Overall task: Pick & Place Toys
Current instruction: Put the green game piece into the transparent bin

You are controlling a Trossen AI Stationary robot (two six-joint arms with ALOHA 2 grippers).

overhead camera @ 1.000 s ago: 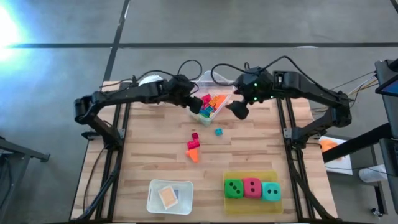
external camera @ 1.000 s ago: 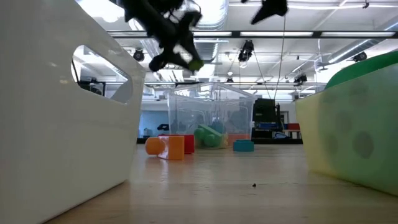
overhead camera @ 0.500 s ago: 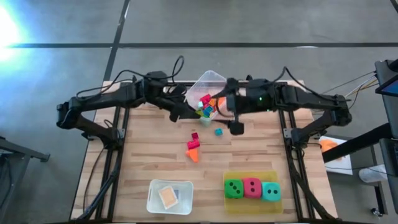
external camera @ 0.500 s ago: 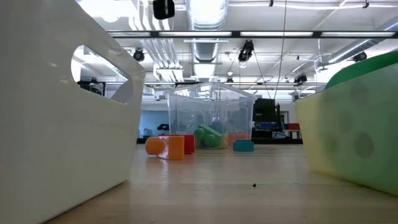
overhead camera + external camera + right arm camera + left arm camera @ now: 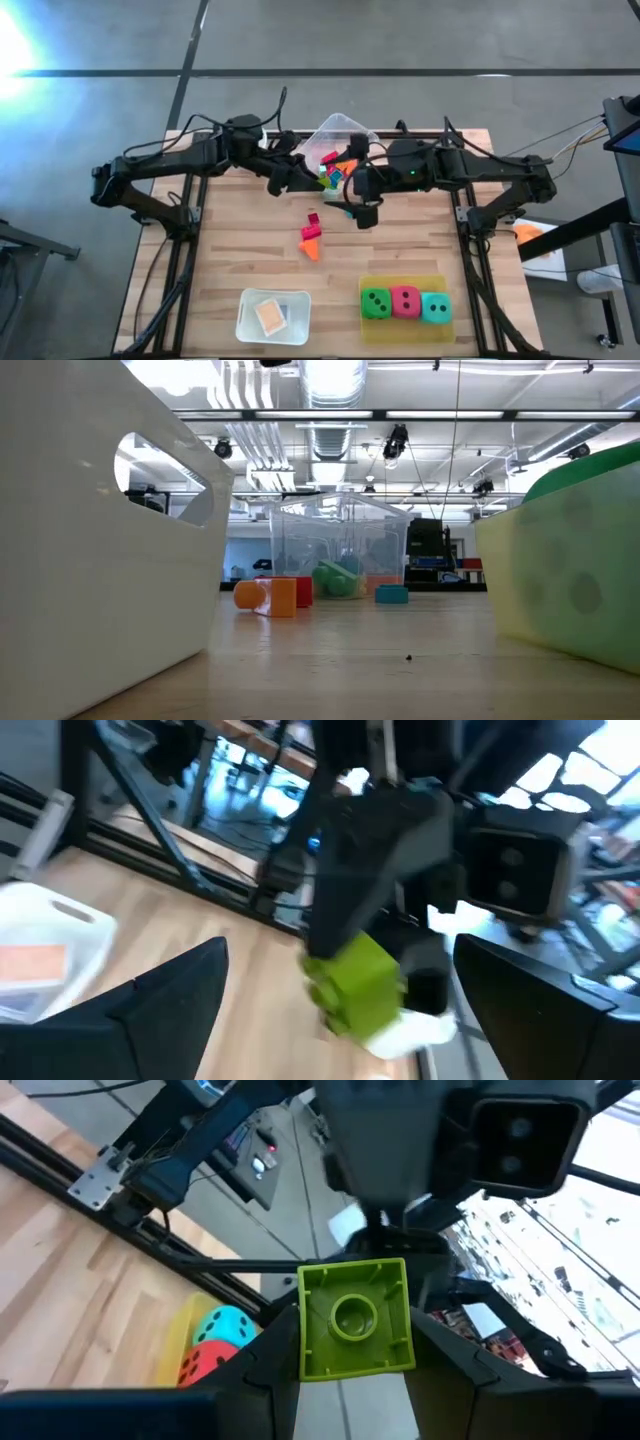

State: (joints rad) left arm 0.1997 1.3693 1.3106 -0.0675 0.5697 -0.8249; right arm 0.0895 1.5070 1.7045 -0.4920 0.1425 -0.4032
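Observation:
My left gripper hangs level above the table's far middle, shut on a light green block. That block also shows in the right wrist view. My right gripper faces it from the right, open and holding nothing, its fingers wide apart. A red block and an orange block lie loose on the table. Three dice, green, red and teal, stand in a row at the near right. My left gripper pinches the green block by two opposite sides between its two fingers. The fingers point about level toward the table's right. The block is lifted clear of the table and the tub, and its hollow underside faces back along the fingers.
A clear tub with several coloured blocks stands at the far middle, just behind both grippers. A white tub with flat tiles sits at the near left. A yellow tray holds the dice. A teal block lies by the tub.
My left gripper has risen from the clear tub with the green block and moved toward the table's near side. It has tipped from pointing down to about level. My right gripper has moved toward the table's left and near side, tipping up from pointing down to near level, and has stayed open.

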